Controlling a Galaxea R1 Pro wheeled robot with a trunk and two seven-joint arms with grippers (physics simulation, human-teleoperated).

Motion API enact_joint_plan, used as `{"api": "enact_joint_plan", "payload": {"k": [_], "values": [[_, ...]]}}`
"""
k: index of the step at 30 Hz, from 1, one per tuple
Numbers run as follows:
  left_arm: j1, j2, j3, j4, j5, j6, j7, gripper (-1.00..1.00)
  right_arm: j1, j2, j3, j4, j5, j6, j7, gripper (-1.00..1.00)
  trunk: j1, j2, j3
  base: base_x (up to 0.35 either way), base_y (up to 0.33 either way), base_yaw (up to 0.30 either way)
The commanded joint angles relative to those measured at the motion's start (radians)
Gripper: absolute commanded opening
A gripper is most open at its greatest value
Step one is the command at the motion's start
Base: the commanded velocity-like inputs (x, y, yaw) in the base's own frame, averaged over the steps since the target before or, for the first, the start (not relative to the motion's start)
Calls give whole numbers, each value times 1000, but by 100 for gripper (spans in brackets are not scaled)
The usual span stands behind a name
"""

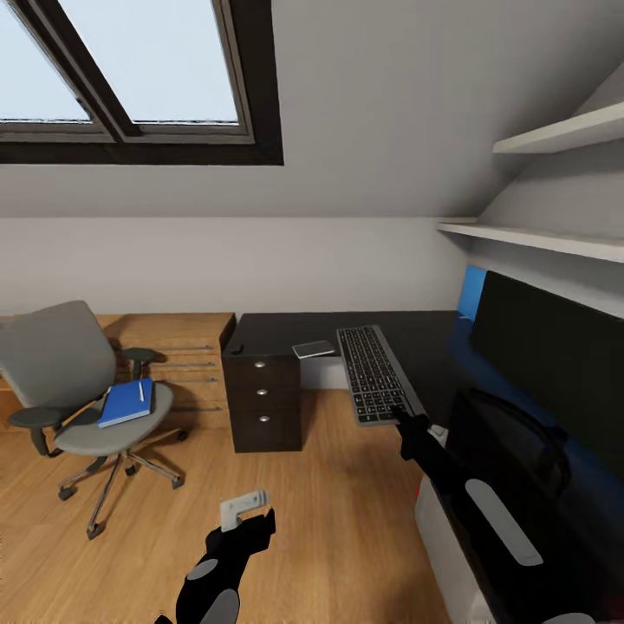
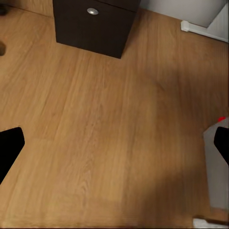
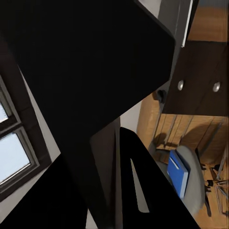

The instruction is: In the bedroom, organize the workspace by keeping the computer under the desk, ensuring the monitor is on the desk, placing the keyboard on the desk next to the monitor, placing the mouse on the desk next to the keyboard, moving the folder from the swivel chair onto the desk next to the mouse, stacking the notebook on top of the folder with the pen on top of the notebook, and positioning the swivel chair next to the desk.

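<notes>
Nearest the head camera, the left gripper (image 1: 245,511) hangs over bare wood floor (image 1: 329,520), fingers spread. Right gripper (image 1: 407,422) pinches the near end of the keyboard (image 1: 373,373), seemingly tilted off the surface (image 1: 277,329). Monitor (image 1: 555,364) stands right. Blue folder (image 1: 126,402) lies on the swivel chair (image 1: 78,390).

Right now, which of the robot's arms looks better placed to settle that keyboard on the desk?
The right. Its right gripper is at the near end of the keyboard, which overhangs the desk. The left gripper hangs low over the floor, apart from it.
</notes>
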Motion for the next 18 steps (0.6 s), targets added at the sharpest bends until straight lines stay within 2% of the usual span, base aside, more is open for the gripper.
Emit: {"api": "enact_joint_plan", "payload": {"k": [1,18], "values": [[-1,1,-2,-2,5,3,8,100,-1,-1,1,2,-10,1,6,-100,-4,6,2,-282,-242,0],[-1,1,-2,-2,6,3,8,100,-1,-2,0,61,-11,1,6,-100,-70,125,55,-282,-242,0]]}}
